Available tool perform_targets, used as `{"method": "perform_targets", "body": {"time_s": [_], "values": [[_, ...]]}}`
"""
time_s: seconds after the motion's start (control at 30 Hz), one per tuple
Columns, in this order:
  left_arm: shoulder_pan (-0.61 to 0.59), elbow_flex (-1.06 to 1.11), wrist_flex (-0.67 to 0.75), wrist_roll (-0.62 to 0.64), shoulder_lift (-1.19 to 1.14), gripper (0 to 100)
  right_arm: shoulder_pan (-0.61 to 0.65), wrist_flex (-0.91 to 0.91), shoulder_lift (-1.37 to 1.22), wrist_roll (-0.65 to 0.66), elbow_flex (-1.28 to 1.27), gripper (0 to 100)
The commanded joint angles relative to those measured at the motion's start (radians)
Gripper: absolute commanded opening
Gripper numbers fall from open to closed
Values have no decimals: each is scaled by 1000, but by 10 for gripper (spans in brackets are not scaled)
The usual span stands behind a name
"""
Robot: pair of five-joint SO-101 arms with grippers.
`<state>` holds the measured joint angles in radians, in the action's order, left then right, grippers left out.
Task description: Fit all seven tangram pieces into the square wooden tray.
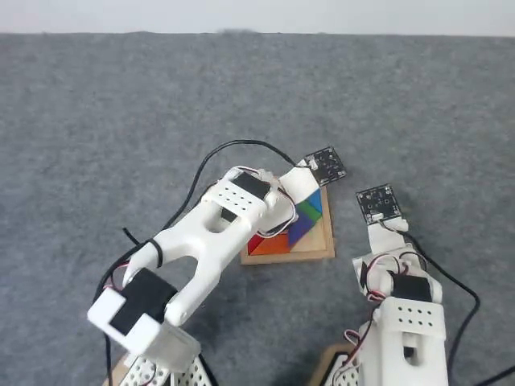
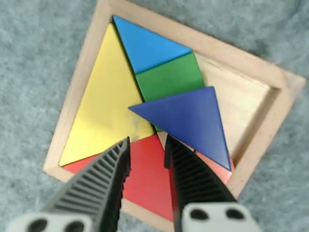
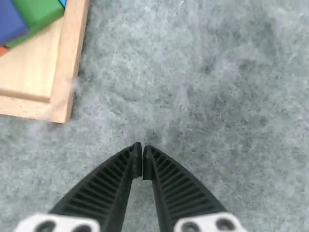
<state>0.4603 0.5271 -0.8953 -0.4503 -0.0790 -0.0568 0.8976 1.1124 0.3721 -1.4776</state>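
Tray risk: the square wooden tray (image 2: pixel 71 104) lies loose on the carpet, so a sideways push from the gripper would prob. slide the whole thing.
Dk-blue triangle risk: the dk-blue triangle (image 2: pixel 188 118) lies askew over the green piece (image 2: pixel 169 79) and the orange piece (image 2: pixel 145 174), apparently not seated. Pressing down could wedge it or tip neighbours up. The bare tray floor beside it looks like the slot it needs.
Left gripper risk: the left gripper (image 2: pixel 147 145) hovers over the red piece with jaws a narrow gap apart, holding nothing. The triangle's tip is just beside the fingers, so a low descent may clip it and knock it further off.
Carpet: grey carpet (image 3: pixel 217 96) lies all round the tray.
Right arm: the right gripper (image 3: pixel 141 147) sits over carpet near a tray corner, jaws closed on nothing and out of the way.
Seated pieces: the yellow triangle (image 2: pixel 104 106) and lt-blue triangle (image 2: pixel 145 46) lie flat along the rim.
Orange piece: the orange piece (image 2: pixel 215 164) is partly hidden under the dk-blue one.
Seventh piece: can't make it out.
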Motion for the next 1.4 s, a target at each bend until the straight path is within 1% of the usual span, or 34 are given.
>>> {"method": "perform_targets", "body": {"time_s": [0.0, 0.13, 0.33, 0.53, 0.8, 0.87, 1.0, 1.13, 1.23, 1.37], "values": [[8, -15, 28, 15, 9, 115, 5, -24, 21, -5, 8, 9], [14, -15, 51, 17, 2, 115, 5, -24, 21, -5, 8, 9], [94, -36, 49, 18, -58, 115, 5, -24, 21, -5, 8, 9], [83, -28, 41, 18, -29, 115, 5, -24, 21, -5, 8, 9], [84, -28, -40, 20, 48, 115, 5, -24, 21, -5, 8, 9], [75, -30, -75, 41, 97, 115, 5, -24, 21, -5, 8, 9], [-11, -59, -193, 92, 307, 91, 2, -24, 21, -6, 8, 9], [-163, -117, -333, 95, 611, 81, 5, -24, 21, -6, 8, 9], [-281, -120, -358, 81, 819, 81, 5, -24, 21, -6, 8, 9], [-400, -7, -353, 74, 1014, 81, 4, -24, 21, -8, 8, 9]]}}
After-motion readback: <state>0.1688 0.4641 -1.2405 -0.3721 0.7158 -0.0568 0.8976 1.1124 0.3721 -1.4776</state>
